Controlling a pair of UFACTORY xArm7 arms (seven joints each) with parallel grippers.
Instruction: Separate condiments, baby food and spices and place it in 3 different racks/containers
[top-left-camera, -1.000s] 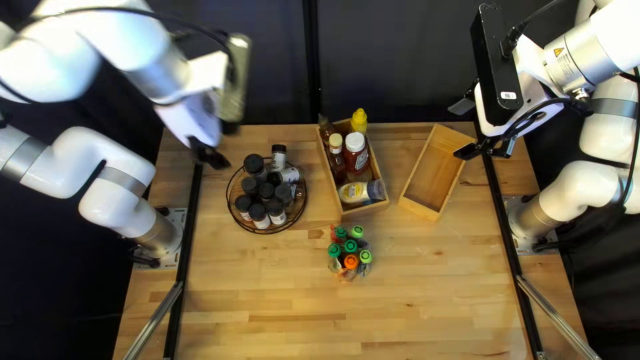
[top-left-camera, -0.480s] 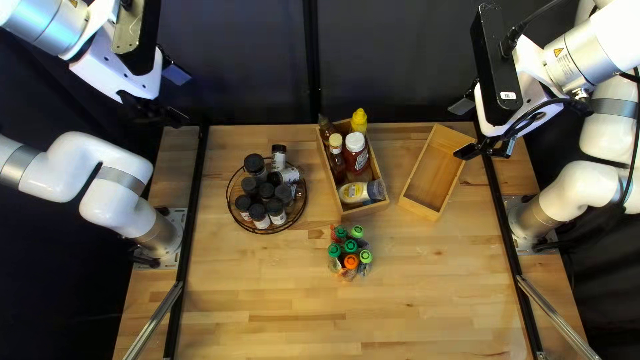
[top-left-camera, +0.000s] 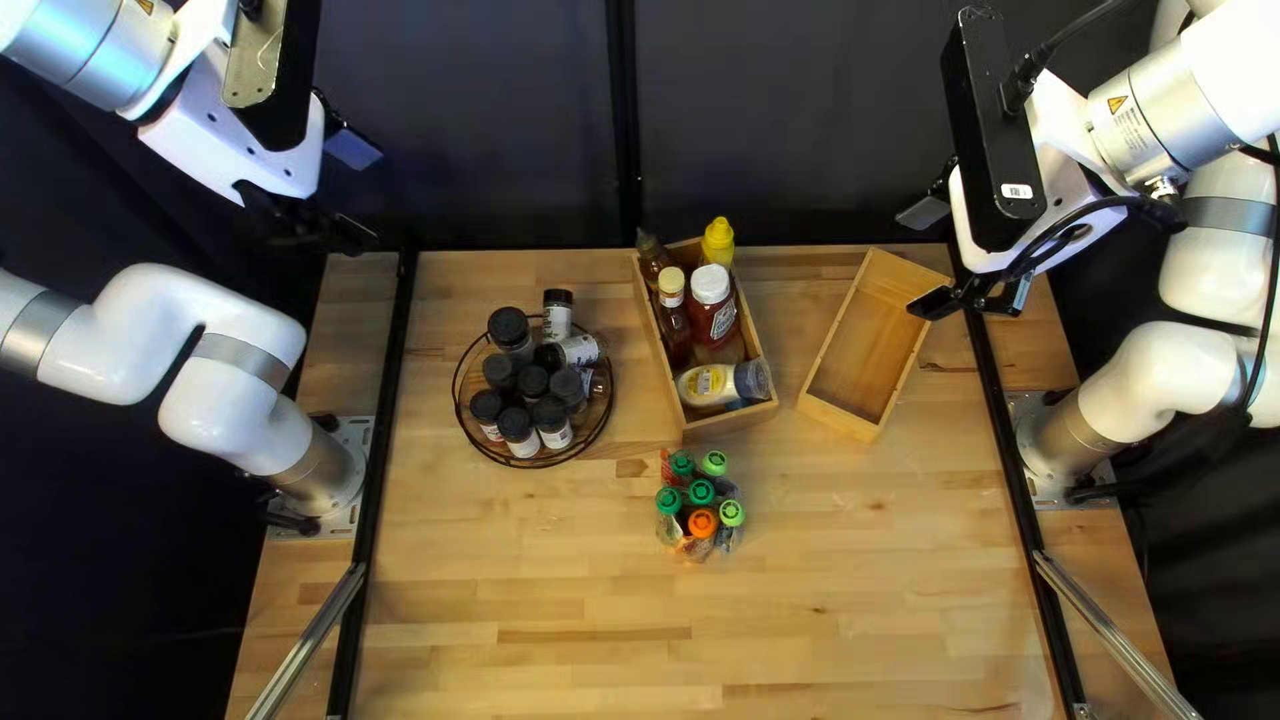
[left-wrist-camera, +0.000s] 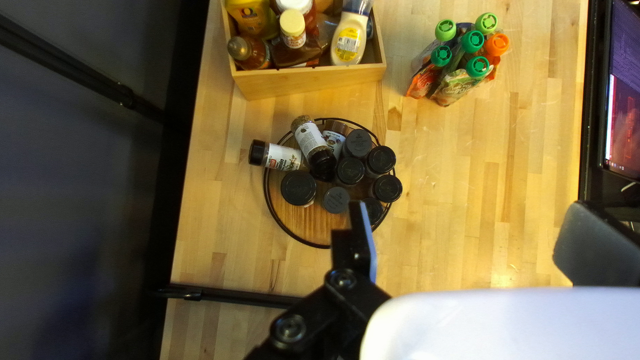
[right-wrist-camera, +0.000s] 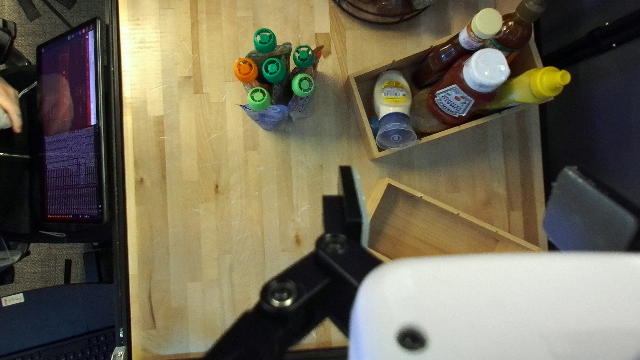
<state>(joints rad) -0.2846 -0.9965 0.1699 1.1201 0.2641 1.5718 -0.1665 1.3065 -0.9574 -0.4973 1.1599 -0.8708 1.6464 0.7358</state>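
Two groups racked, baby food pouches (top-left-camera: pixel 700 496) next: left arm pulls clear of the spices

The left gripper (left-wrist-camera: pixel 469 210) has its jaws spread wide, with nothing between them, and the right gripper (right-wrist-camera: pixel 459 177) has its own set just as wide. What has just changed is the left arm (top-left-camera: pixel 227 120): a second ago it was nearer the round wire rack (left-wrist-camera: pixel 297 220), and now it hangs drawn back beyond the far left corner of the counter (top-left-camera: pixel 854 600). That probably means the spice round is done. Black-capped spice jars (left-wrist-camera: pixel 350 171) crowd the rack; one lies with its cap out past the rim, another slants over its neighbours, so either could roll if knocked.

Next to the rack, the condiment box (top-left-camera: pixel 731 423) holds the ketchup bottle (right-wrist-camera: pixel 460 90), yellow mustard bottle (right-wrist-camera: pixel 537 87), a pale squeeze bottle (right-wrist-camera: pixel 393 107) and dark sauces. Six pouches stand bunched on the bare wood, not yet boxed. The wooden box (top-left-camera: pixel 864 344) at the right of the top left view looks meant for them. Soft pouches will likely want a grip at the caps, one by one, probably by the right arm.
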